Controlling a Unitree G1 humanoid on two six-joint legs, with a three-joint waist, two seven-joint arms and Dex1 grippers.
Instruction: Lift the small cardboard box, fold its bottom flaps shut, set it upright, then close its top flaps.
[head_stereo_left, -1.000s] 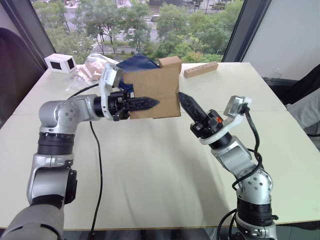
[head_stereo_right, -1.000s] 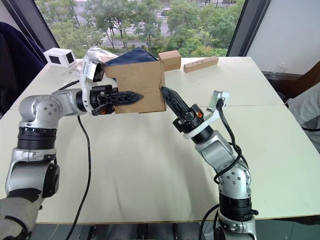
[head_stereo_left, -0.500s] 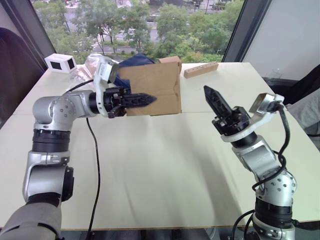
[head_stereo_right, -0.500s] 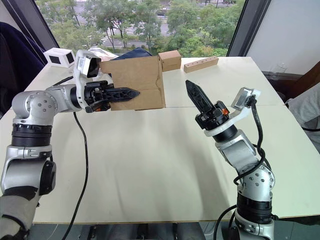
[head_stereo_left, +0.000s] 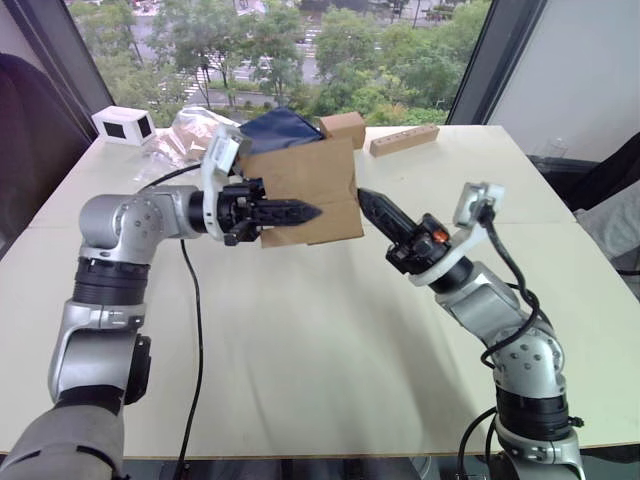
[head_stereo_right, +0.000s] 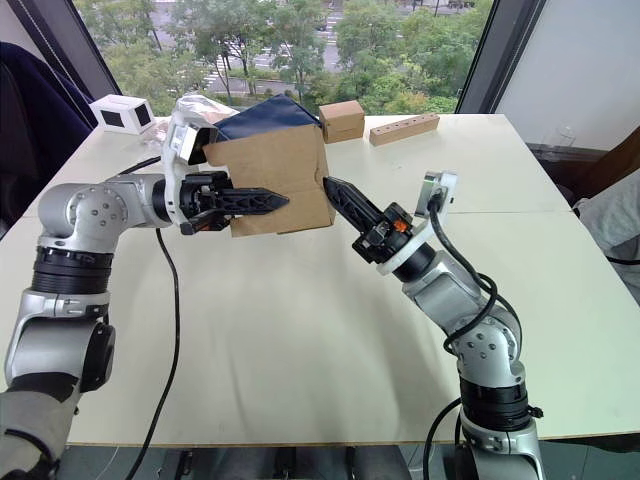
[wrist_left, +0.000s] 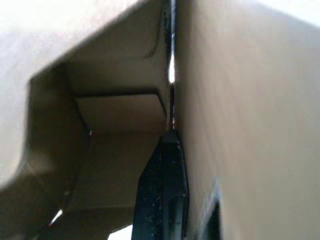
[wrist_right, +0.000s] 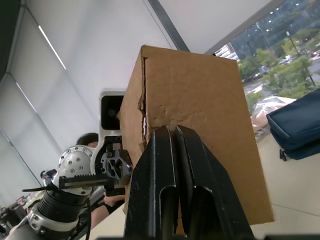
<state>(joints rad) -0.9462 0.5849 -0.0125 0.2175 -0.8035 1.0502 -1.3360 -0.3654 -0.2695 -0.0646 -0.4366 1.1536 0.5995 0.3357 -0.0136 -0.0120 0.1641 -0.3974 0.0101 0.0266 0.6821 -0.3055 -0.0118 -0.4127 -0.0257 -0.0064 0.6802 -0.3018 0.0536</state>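
- Since half a second ago your right tool has swung back in from the right side of the table and now has its tip at the right-hand face of the small cardboard box; the box itself has tilted a little and sits slightly lower and closer to you than it did.
- Left side first: your left tool holds the box in the air over the far middle of the table, well clear of the surface. It is clamped on a box wall, one black finger inside the cavity and the other across the near face.
- The box hangs between your two tools, leaning slightly, with a dark blue bag just behind it.
- Step in hand, as I judge it: folding the bottom flaps shut. The box is lifted and not yet set upright.
- Right side: your right tool has its two fingers pressed together, holding nothing, the tip touching or just short of the box face beside a seam that still gapes a little.
- Next move, in my view: push that closed tip steadily along the flap toward your left tool while the left keeps its grip firm, so the flap seats flat and the box does not twist.
- The other small box and the long wooden block lie near the far edge, well apart from your work.
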